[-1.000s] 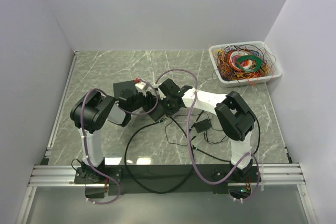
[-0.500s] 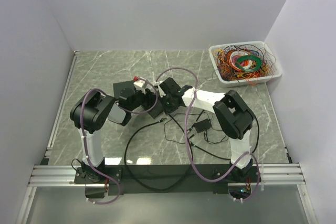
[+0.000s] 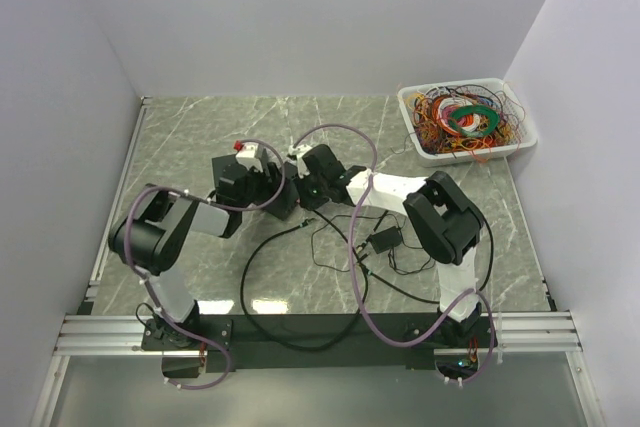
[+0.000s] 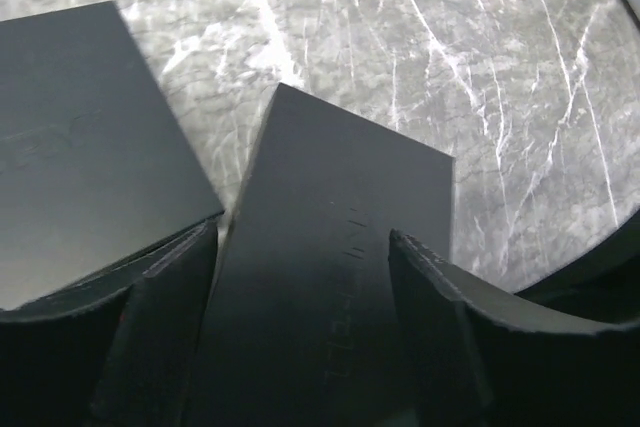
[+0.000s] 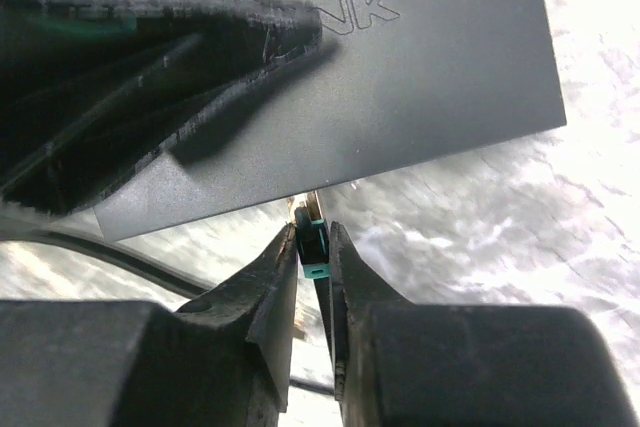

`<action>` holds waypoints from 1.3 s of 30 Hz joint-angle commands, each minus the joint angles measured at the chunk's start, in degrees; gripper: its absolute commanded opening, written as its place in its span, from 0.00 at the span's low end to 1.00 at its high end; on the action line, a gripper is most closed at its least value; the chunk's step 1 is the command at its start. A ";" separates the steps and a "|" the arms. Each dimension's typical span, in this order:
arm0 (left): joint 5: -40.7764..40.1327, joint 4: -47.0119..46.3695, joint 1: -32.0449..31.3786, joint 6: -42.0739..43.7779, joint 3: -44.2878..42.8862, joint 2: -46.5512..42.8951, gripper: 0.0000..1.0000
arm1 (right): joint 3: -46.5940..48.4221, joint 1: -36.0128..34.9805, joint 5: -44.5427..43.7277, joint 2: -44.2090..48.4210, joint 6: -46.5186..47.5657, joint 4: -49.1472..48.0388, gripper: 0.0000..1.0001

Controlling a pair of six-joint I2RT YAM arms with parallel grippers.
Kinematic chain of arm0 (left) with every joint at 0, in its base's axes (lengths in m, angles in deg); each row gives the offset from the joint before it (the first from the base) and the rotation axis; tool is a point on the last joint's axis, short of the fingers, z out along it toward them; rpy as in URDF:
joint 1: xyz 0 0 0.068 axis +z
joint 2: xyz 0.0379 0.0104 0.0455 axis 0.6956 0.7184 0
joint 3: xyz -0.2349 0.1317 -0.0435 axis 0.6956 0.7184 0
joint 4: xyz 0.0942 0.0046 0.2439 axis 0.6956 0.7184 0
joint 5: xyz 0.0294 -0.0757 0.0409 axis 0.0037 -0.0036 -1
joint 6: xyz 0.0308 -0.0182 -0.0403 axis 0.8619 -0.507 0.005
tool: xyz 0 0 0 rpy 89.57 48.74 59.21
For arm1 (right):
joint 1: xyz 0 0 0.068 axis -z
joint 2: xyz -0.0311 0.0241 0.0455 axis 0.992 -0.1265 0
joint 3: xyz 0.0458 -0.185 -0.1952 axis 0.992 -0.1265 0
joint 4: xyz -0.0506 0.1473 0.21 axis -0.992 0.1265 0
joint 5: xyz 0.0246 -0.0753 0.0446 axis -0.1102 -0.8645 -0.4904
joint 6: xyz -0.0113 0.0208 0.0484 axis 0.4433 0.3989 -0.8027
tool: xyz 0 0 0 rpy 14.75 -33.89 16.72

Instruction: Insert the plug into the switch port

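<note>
Grey-veined marble forms the table (image 3: 200, 127), which is enclosed by white walls (image 3: 320, 17). In the top external view two arms are counted, the left arm (image 3: 185, 219) and the right arm (image 3: 400, 189). They converge at mid-table, where their tips are too crowded to be read. One white bin (image 3: 478, 157) of tangled coloured wires (image 3: 460, 119) is seen at the far right, and one small black adapter (image 3: 385, 240) with thin cables (image 3: 330, 247) lies near the right arm. The left wrist view reveals two dark flat boxes: the switch (image 4: 340, 247), marked with embossed lettering, and a second box (image 4: 80, 137) just beside it. The left gripper (image 4: 300, 237) is shown spread, one of its fingers (image 4: 165, 327) to each side above the switch. Only the right wrist view shows the single plug (image 5: 316, 257), teal-bodied and pinched by the right gripper (image 5: 313, 234). The plug's tip is held at the switch's near edge; whether a port has been entered cannot be told.
</note>
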 commanded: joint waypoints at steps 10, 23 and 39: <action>-6.87 26.39 -1.05 -3.62 -7.28 -17.95 0.86 | -8.47 -0.54 -8.33 19.13 -6.55 -11.22 0.67; -13.72 36.42 -7.19 -7.48 -1.76 -33.23 0.84 | -27.01 -0.54 -20.63 42.77 -14.27 -1.48 0.69; -25.75 48.70 -29.77 -20.58 11.17 -46.86 0.76 | -26.14 0.86 -21.02 36.03 -18.32 9.08 0.71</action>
